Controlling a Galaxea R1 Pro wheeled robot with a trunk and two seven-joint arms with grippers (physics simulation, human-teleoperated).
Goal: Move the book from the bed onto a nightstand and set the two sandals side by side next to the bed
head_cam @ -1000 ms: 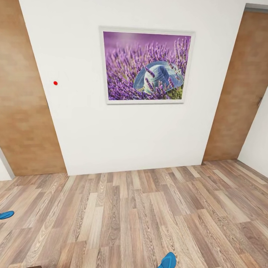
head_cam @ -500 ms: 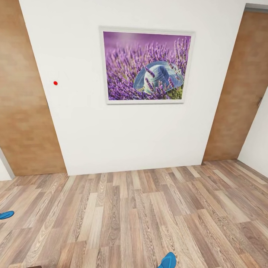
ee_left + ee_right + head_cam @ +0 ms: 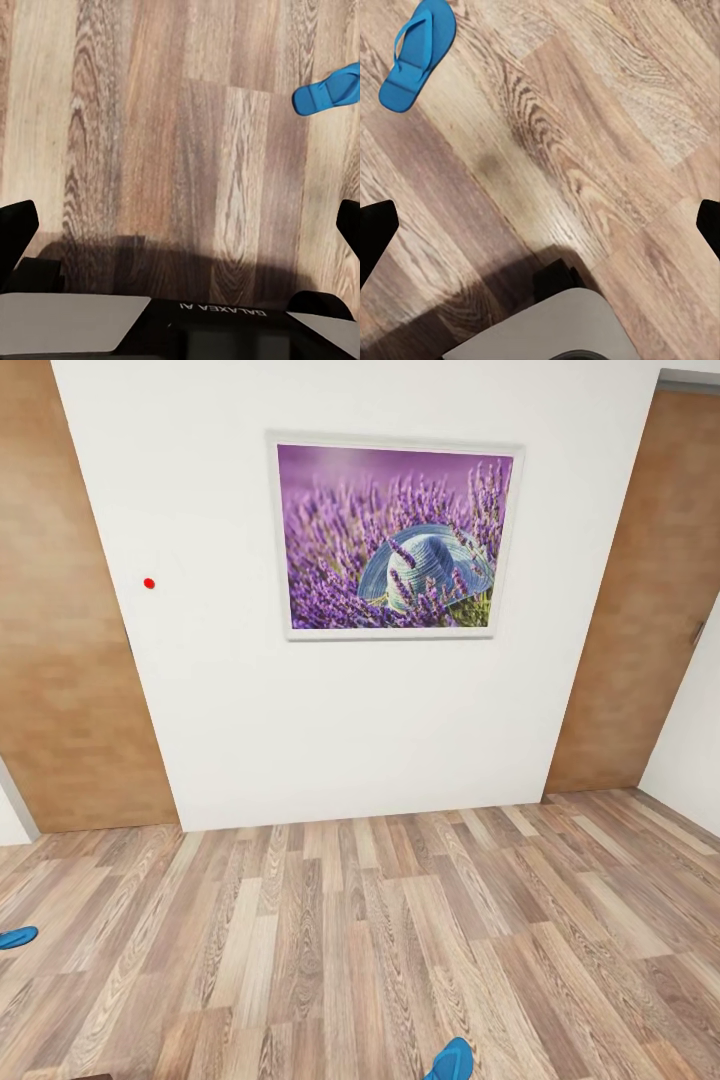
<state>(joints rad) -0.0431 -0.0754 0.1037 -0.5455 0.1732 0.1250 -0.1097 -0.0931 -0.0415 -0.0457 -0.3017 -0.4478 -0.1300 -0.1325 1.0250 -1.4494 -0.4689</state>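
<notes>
One blue sandal [image 3: 15, 937] lies on the wood-plank floor at the head view's left edge, cut off by the frame. Another sandal [image 3: 450, 1060] pokes in at the bottom edge, right of centre. In the left wrist view a sandal [image 3: 326, 91] lies on the floor beyond my left gripper [image 3: 182, 229], whose fingers stand wide apart with nothing between them. The right wrist view has a whole sandal [image 3: 416, 52], strap up, well ahead of my open, empty right gripper [image 3: 542, 229]. The book, the bed and the nightstand are out of view.
A white wall [image 3: 220, 690] faces me, hung with a framed lavender-and-hat picture [image 3: 395, 538]. Light-brown wooden doors stand at the left [image 3: 60, 660] and at the right [image 3: 645, 610]. Plank floor [image 3: 380, 930] stretches between me and the wall.
</notes>
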